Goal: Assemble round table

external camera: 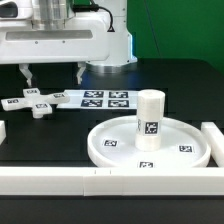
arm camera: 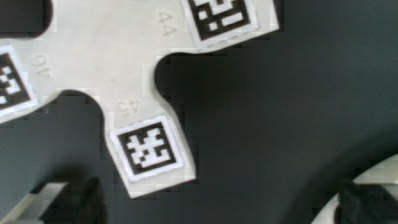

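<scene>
Right now, I am holding my fingers (arm camera: 63, 200) spread wide apart with nothing between them, hovering over the dark tabletop (external camera: 50, 135). Just below me the four-armed cross-shaped foot (arm camera: 134, 70) is lying flat. One of its arms, carrying a black-and-white square tag, is reaching toward the gap between my fingers, and I am not touching it.

In the exterior view the foot is sitting near that view's left edge. The marker board (external camera: 100, 98) is lying just beside it, toward that view's right. Well apart from me, the large rimmed round disc (external camera: 175, 130) is resting on the tabletop, and the short cylindrical leg (external camera: 150, 118) is standing upright near its middle. I cannot tell whether the leg is fastened or only standing there. Long white bars (external camera: 100, 180) are bordering the work area.

I am judging the foot to be light, stiff plastic, smooth enough to be slipping under a weak pinch. Because it is lying so low, my fingertips are likely needing to go almost down to the tabletop. Closing across the two straight sides of one arm, close to the hub, is looking like the best hold, since that is keeping the weight balanced.
</scene>
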Available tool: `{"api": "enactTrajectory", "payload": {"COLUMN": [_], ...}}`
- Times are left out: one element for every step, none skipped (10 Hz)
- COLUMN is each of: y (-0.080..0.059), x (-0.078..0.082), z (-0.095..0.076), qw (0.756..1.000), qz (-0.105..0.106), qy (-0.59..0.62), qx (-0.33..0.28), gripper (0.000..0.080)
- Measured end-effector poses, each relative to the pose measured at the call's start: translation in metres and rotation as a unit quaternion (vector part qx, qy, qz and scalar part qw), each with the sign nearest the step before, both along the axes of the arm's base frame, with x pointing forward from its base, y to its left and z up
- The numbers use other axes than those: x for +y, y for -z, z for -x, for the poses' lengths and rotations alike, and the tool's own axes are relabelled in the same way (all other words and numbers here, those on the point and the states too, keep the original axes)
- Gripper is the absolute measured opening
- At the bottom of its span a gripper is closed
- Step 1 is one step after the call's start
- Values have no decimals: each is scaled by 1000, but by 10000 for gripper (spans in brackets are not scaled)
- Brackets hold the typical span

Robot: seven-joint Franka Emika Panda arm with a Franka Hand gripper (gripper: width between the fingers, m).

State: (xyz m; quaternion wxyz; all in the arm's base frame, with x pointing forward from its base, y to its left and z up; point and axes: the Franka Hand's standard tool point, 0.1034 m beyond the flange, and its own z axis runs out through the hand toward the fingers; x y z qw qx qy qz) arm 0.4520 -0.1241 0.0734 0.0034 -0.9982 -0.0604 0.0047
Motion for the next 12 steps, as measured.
{"api": "enactTrajectory", "payload": {"y": [6,8,8,7,6,7,8,8,9,12,12,12], "x": [-3,-3,-8,-12,-13,-12,-12,-12,-13,-15,-13,-12], "z": [-2,1,3,6,5,6,6,6,6,6,5,6], "qw": [999,999,999,1000,1000,1000,1000,1000,999,993,989,989], "qz": [8,6,3,1,1,1,1,1,2,5,4,3], "qy": [-42,-42,-30,-18,-17,-18,-18,-18,-42,-119,-149,-146], "qx": [-13,-9,-10,-11,-12,-11,-10,-10,-9,-7,-7,-7], "gripper": [649,649,649,649,649,649,649,649,649,649,649,649]}}
